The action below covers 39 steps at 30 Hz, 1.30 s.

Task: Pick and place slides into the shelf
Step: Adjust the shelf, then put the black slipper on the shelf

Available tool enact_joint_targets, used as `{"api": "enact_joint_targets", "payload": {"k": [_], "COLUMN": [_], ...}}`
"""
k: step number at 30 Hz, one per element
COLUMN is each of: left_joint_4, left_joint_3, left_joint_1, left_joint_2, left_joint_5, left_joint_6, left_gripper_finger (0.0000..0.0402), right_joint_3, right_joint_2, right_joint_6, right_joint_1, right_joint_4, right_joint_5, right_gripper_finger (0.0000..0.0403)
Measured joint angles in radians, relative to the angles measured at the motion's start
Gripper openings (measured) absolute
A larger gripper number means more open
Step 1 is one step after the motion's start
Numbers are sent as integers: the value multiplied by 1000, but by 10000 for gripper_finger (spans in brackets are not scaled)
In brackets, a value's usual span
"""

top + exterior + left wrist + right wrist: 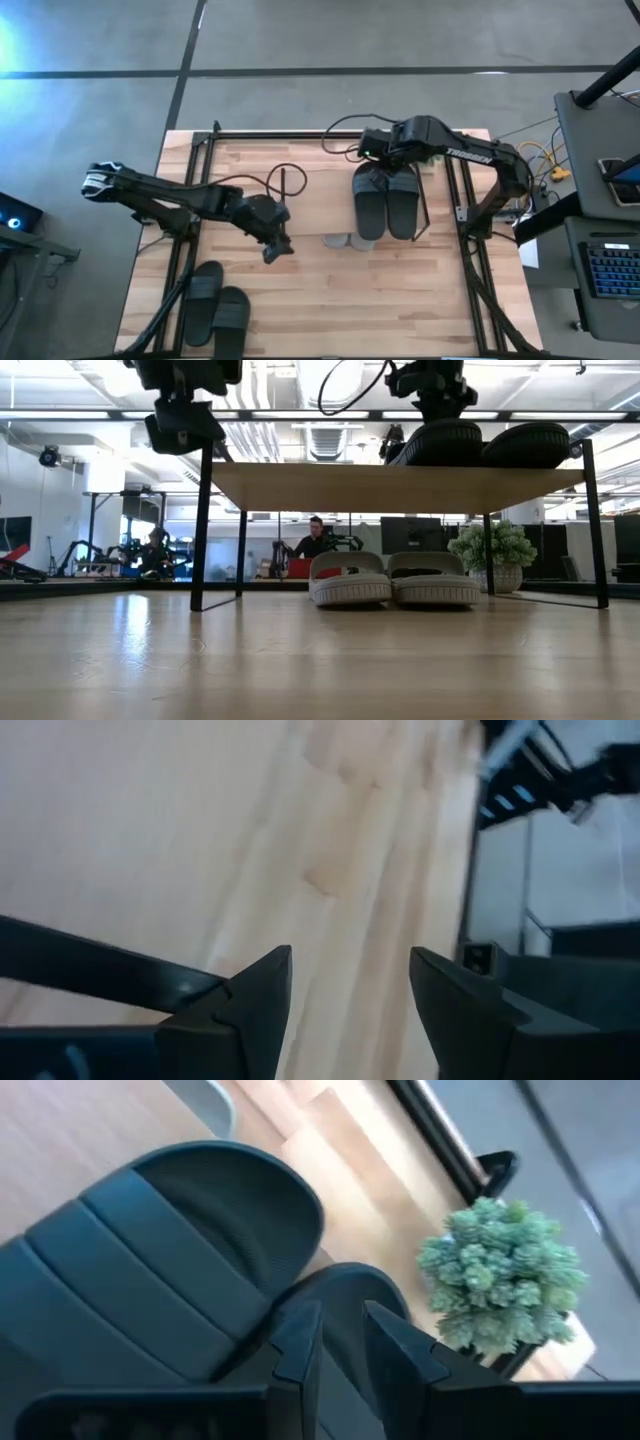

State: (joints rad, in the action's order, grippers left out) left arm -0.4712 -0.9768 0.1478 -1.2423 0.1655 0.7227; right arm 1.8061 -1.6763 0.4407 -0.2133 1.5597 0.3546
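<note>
**A:** What is lying nearest the front of the table?

**B:** Two black slides [215,308] are sitting side by side at the front left corner, clear of both arms. Nothing is touching them.

**A:** And moving inward from there?

**B:** The left gripper [275,247] is hovering over bare wood near the middle, well apart from that front pair. In its wrist view the fingers [262,995] are standing part open with only table [200,840] showing between them, so it is holding nothing.

**A:** What comes next?

**B:** Two light grey slides [394,579] are resting on the table under the shelf [400,487], side by side with their heels facing the low camera. From above, only their tips [350,241] are peeking out past the shelf's front edge, a little to the right of the left gripper.

**A:** And on top of the shelf?

**B:** Two more black slides [386,199] are lying side by side on the top board. The right gripper [385,152] is hanging over their far ends. In its wrist view the fingers [300,1342] are standing a narrow gap apart just above one slide's [160,1270] toe end; whether they are touching it I cannot tell.

**A:** Anything farther back?

**B:** A small green plant [500,1275] is standing beyond the shelf, near the right rear corner.
</note>
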Motion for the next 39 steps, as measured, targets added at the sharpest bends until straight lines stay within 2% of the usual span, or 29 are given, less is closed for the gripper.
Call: {"api": "enact_joint_targets", "payload": {"k": [4,11,22,31,34,37,39], "left_joint_4": [-6,-81,-95,-135,-194,-274,-339], "left_joint_3": [0,0,0,1,1,-1,3], "left_joint_1": [0,-2,15,124,166,237,308], "left_joint_2": [8,26,101,198,198,191,184], "left_joint_5": [-56,-117,-114,-115,-50,75,121], "left_joint_6": [3,3,55,8,15,110,156], "left_gripper_finger": [189,189,189,189,189,189,189], "right_joint_3": [-28,-61,-126,-195,-229,-264,-284], "right_joint_2": [42,144,285,317,314,314,312], "right_joint_6": [21,104,155,135,135,135,136], "right_joint_1": [25,51,84,168,167,167,168], "right_joint_4": [0,4,-5,-57,-61,-69,-79], "right_joint_5": [52,66,68,66,66,66,60], "right_gripper_finger": [68,68,68,68,68,68,68]}}
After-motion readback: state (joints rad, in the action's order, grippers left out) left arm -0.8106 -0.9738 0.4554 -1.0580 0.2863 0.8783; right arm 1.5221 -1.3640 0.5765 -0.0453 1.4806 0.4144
